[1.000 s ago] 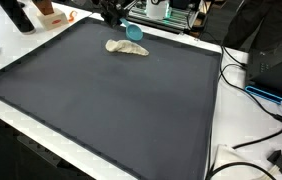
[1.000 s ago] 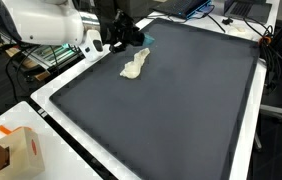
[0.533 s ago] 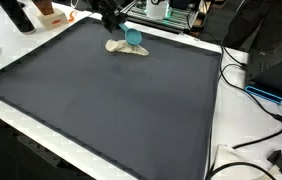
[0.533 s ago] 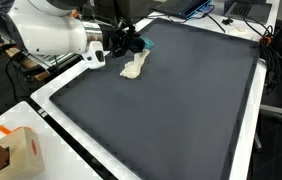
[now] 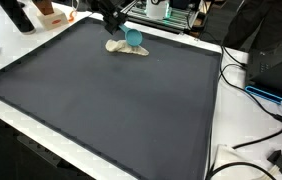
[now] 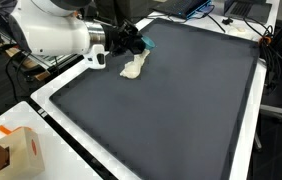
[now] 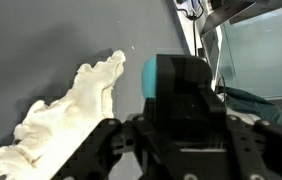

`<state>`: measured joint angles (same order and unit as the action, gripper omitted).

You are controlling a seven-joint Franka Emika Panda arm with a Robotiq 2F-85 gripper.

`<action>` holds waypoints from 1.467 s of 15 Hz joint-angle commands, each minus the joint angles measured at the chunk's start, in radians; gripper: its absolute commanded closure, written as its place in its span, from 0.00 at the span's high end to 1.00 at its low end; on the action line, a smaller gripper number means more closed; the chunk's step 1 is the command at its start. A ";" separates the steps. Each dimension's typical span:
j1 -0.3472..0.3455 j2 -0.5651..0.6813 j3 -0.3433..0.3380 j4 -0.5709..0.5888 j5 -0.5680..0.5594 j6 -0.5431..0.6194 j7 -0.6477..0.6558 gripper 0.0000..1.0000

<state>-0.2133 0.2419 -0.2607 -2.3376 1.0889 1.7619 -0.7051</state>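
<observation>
The gripper point(image 7: 178, 110) has its jaws closed on one teal object point(image 7: 171, 72), just beside one cream cloth point(image 7: 66, 115) on one dark mat point(image 5: 111, 100)

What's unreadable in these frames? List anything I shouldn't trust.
- Gripper jaws: in the wrist view its own dark body covers the fingertips, and it is too small in both exterior views. Just how they grip the teal object is unclear.
- Teal object: in the wrist view the gripper hides its lower part, so what it is stays unclear.
- Teal object and pale cloth: too small in both exterior views to tell whether they touch.
</observation>
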 commanded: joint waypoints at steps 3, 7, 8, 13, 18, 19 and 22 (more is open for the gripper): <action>0.000 -0.041 0.015 -0.002 -0.060 0.015 0.180 0.25; 0.011 -0.097 0.020 -0.017 -0.126 0.040 0.321 0.25; 0.015 -0.117 0.023 -0.024 -0.145 0.052 0.364 0.25; 0.040 -0.219 0.048 -0.052 -0.268 0.117 0.560 0.25; 0.066 -0.333 0.095 -0.088 -0.414 0.206 0.767 0.25; 0.070 -0.359 0.106 -0.095 -0.446 0.224 0.811 0.25; 0.080 -0.428 0.142 -0.114 -0.546 0.263 0.937 0.25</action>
<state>-0.1434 -0.0855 -0.1464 -2.3956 0.6336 1.9769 0.1115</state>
